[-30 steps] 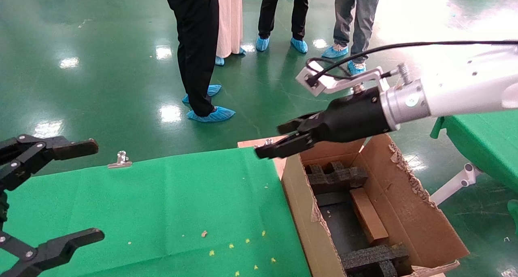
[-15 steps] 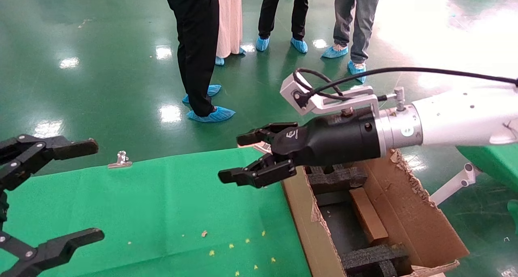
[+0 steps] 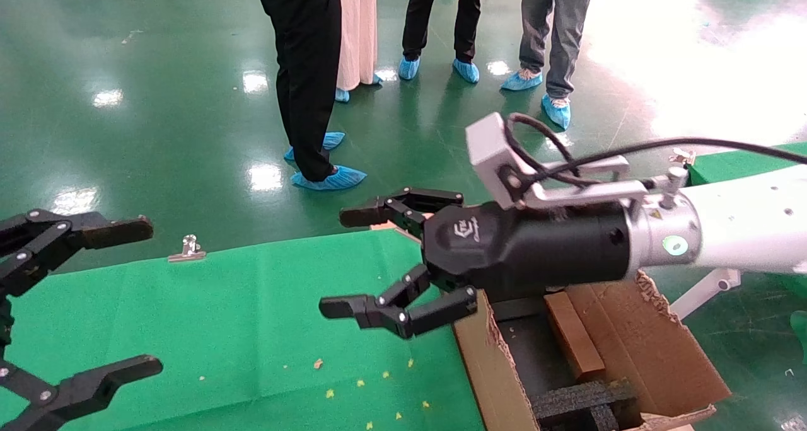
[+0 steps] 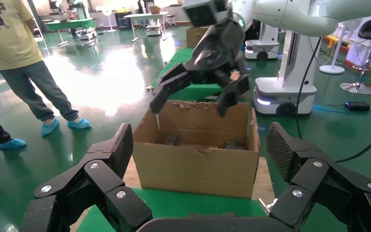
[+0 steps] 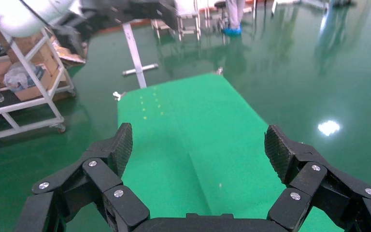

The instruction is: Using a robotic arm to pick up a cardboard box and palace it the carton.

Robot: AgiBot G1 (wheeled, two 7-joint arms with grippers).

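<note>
The small flat brown cardboard box (image 3: 570, 346) lies inside the large carton (image 3: 637, 343), between black foam blocks (image 3: 580, 399). My right gripper (image 3: 340, 261), on the white arm, is open and empty. It hangs over the green table's (image 3: 252, 317) right edge, just left of the carton. In the right wrist view its fingers (image 5: 121, 145) stand wide apart above the green cloth (image 5: 198, 130). My left gripper (image 3: 146, 295) is open and empty at the table's left edge. Its wrist view shows the carton (image 4: 195, 164) with the right gripper (image 4: 193, 96) above it; the box is hidden there.
Several people in blue shoe covers (image 3: 328, 178) stand on the shiny green floor beyond the table. A metal clip (image 3: 188, 248) sits on the table's far edge. Small yellow crumbs (image 3: 359, 384) lie near the front. Another green table (image 3: 744, 163) is at the right.
My right arm has swung from above the carton's far end to the left and nearer, over the table's edge, and its jaws have stayed open. The box stays in the carton.
</note>
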